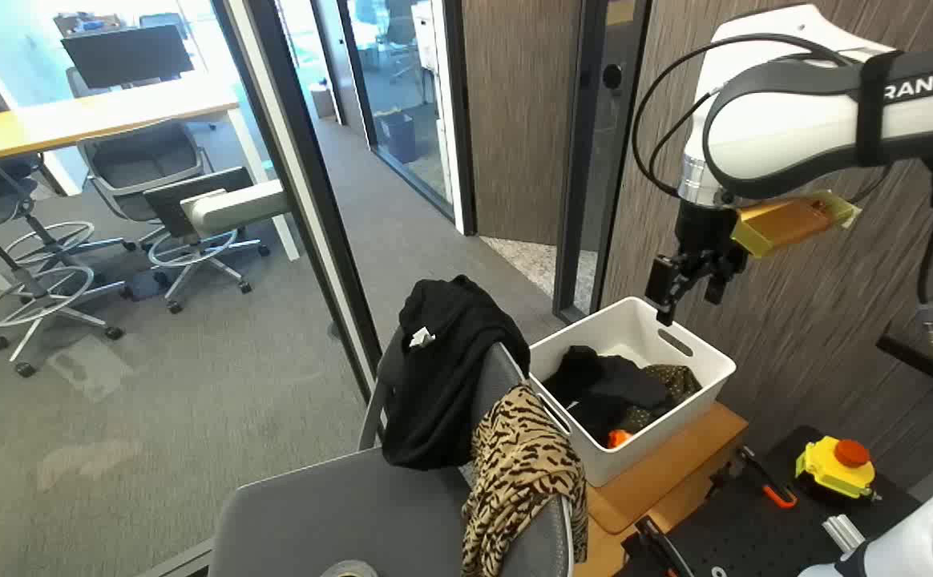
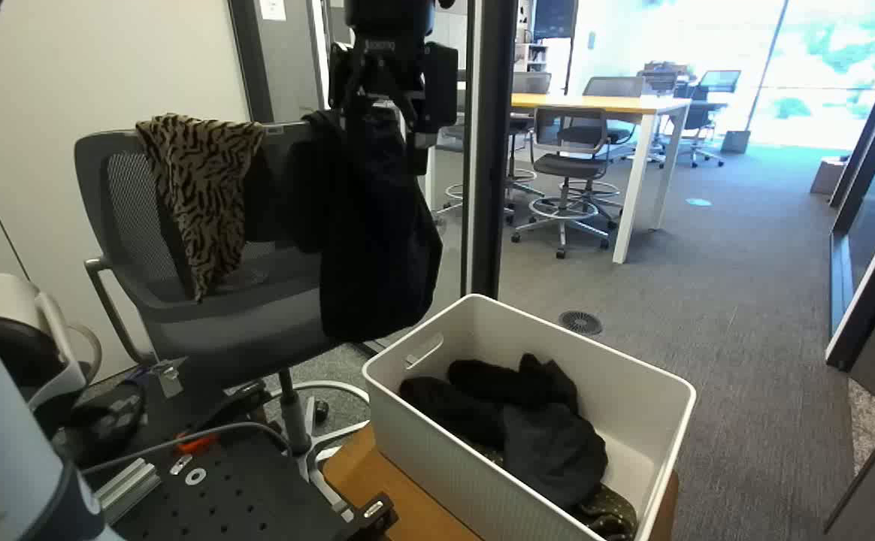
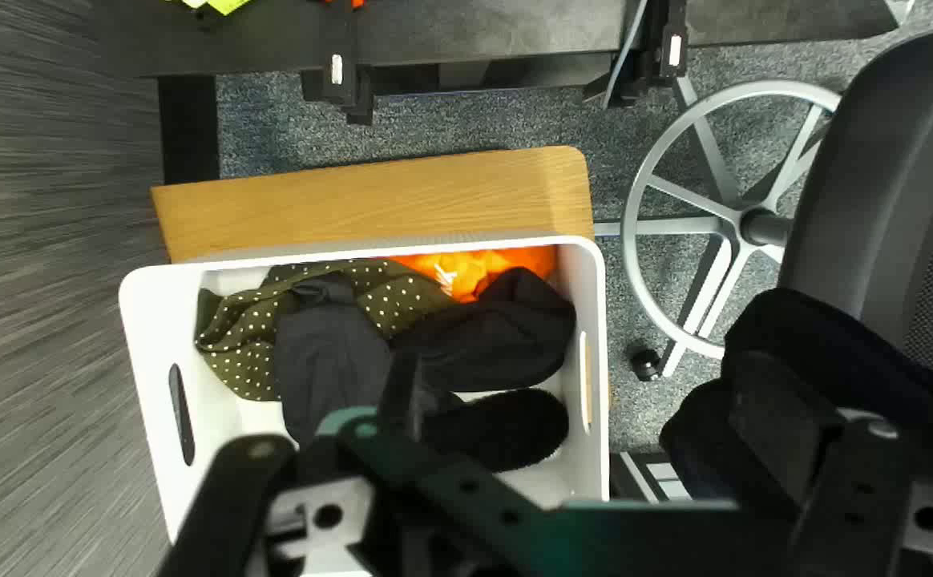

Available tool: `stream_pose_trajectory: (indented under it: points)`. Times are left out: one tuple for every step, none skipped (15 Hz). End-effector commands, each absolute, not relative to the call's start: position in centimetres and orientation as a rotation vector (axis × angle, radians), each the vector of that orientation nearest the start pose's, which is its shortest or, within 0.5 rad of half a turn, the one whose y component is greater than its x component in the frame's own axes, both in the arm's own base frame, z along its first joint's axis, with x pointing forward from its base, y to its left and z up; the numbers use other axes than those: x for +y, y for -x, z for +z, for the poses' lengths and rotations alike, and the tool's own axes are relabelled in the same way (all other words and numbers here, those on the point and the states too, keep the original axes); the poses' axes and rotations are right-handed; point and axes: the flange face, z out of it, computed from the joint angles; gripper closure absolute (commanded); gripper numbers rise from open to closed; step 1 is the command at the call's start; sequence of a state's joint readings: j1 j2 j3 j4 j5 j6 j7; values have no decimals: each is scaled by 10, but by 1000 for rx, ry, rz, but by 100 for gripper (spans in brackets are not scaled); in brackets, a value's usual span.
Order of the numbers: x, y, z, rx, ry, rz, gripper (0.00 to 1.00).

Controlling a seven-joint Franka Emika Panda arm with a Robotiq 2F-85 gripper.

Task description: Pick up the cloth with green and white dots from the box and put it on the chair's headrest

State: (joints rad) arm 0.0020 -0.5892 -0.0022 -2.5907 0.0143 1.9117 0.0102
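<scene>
The olive-green cloth with white dots (image 3: 390, 292) is partly buried under black clothes (image 3: 334, 353) in the white box (image 2: 422, 451); its dots are best made out in the wrist view, where part of the box is hidden by the gripper (image 1: 689, 304). The gripper, its fingers spread wide and nothing held, is seen higher than the box. Most of the desk (image 3: 378, 202) is covered by the box; a strip of wood is seen along one long edge, to a rounded corner. In the wrist view, carpet (image 3: 474, 120) is shown between the box and the black garment (image 2: 385, 255), which is partly blocked by the gripper in an exterior view. Beside it, a tiger-striped cloth (image 2: 201, 188) is draped on the grey office chair (image 2: 125, 210). An orange item (image 1: 617, 437), mostly covered, is shown in the wrist view and in an exterior view.
</scene>
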Motion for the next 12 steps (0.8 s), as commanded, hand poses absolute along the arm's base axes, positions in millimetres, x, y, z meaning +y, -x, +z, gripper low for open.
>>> stream_pose_trajectory:
  points:
    - [1, -355, 443, 24, 3124, 139, 0]
    - [1, -355, 444, 24, 3125, 136, 0]
    - [1, -355, 444, 24, 3125, 133, 0]
    - [1, -355, 445, 24, 3125, 132, 0]
    - [1, -355, 445, 24, 3125, 132, 0]
    - [1, -355, 445, 24, 3125, 132, 0]
    - [1, -355, 445, 24, 3125, 132, 0]
    - [1, -355, 445, 24, 3125, 132, 0]
    - [1, -355, 445, 24, 3125, 132, 0]
    - [-7, -361, 442, 56, 3140, 112, 0]
    - [-12, -364, 439, 70, 3156, 99, 0]
    - [-22, -369, 433, 112, 3163, 77, 0]
